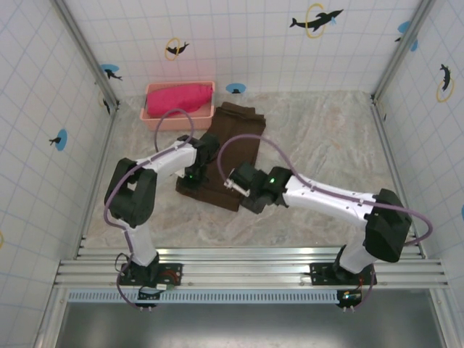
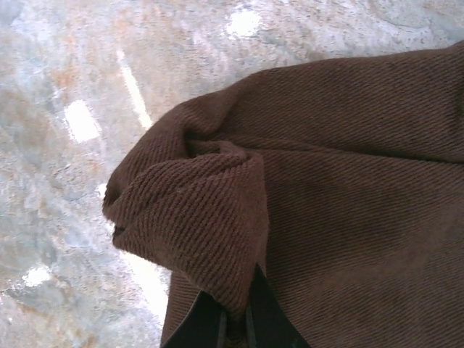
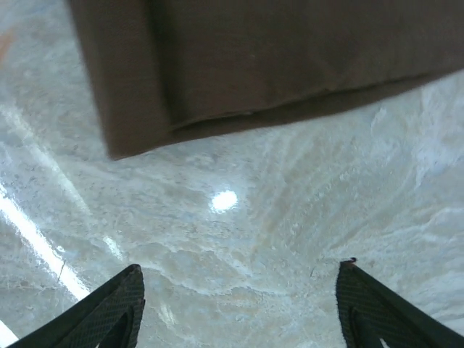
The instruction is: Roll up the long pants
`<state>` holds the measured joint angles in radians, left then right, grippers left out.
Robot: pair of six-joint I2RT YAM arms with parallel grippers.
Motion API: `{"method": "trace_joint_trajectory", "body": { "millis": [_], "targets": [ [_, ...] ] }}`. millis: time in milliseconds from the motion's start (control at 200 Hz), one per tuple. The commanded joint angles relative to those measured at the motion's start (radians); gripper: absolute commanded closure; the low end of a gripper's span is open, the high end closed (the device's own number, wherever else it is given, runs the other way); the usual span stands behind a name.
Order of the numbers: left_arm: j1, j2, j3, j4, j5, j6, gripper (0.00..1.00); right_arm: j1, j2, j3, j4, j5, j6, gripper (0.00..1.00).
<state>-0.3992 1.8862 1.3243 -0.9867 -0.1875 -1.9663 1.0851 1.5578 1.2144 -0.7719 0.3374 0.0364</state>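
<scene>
Left gripper [image 2: 235, 313] clamped on bunched near-hem corner of the long pants [image 2: 348, 181]; right gripper [image 3: 239, 297] spread wide, empty, hem just ahead of it and untouched; pants' long axis runs away from both claws, so rolling likely goes forward.

Your counter [image 1: 319, 145] is a pale marbled slab, with bright glare spots in both wrist views. The long pants [image 1: 233, 138] lie on it left of centre, folded into a dark brown strip running from the back toward the arms. The right wrist view shows one layered end lying flat on the stone, and the left wrist view shows a corner bunched into a fold. A pink basket [image 1: 154, 116] sits at the back left, just beside the pants' far end.
</scene>
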Motion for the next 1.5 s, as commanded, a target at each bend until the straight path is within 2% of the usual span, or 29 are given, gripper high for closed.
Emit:
{"method": "trace_joint_trajectory", "body": {
  "millis": [0, 85, 215, 360, 756, 776, 881, 961, 1496],
  "targets": [
    [0.027, 0.064, 0.084, -0.069, 0.017, 0.064, 1.00, 0.137, 0.051, -0.026, 0.033, 0.295, 0.022, 0.25],
    [0.043, 0.104, 0.131, -0.098, 0.022, 0.093, 1.00, 0.200, 0.126, -0.001, 0.046, 0.408, 0.066, 0.19],
    [0.063, 0.128, 0.151, -0.127, 0.020, 0.122, 1.00, 0.268, 0.237, 0.068, 0.047, 0.440, 0.125, 0.00],
    [0.082, 0.137, 0.153, -0.137, 0.010, 0.155, 1.00, 0.334, 0.350, 0.150, 0.056, 0.489, 0.177, 0.02],
    [0.105, 0.189, 0.209, -0.159, 0.003, 0.229, 1.00, 0.381, 0.645, 0.304, -0.039, 0.678, 0.386, 0.00],
    [0.105, 0.191, 0.210, -0.159, 0.004, 0.232, 1.00, 0.382, 0.655, 0.304, -0.038, 0.680, 0.395, 0.03],
    [0.105, 0.197, 0.216, -0.162, 0.009, 0.241, 1.00, 0.382, 0.690, 0.302, -0.027, 0.685, 0.408, 0.18],
    [0.104, 0.193, 0.217, -0.168, 0.002, 0.243, 1.00, 0.381, 0.711, 0.302, -0.023, 0.694, 0.415, 0.22],
    [0.105, 0.144, 0.207, -0.207, -0.030, 0.251, 1.00, 0.340, 0.770, 0.243, 0.101, 0.666, 0.365, 0.22]
  ]
}}
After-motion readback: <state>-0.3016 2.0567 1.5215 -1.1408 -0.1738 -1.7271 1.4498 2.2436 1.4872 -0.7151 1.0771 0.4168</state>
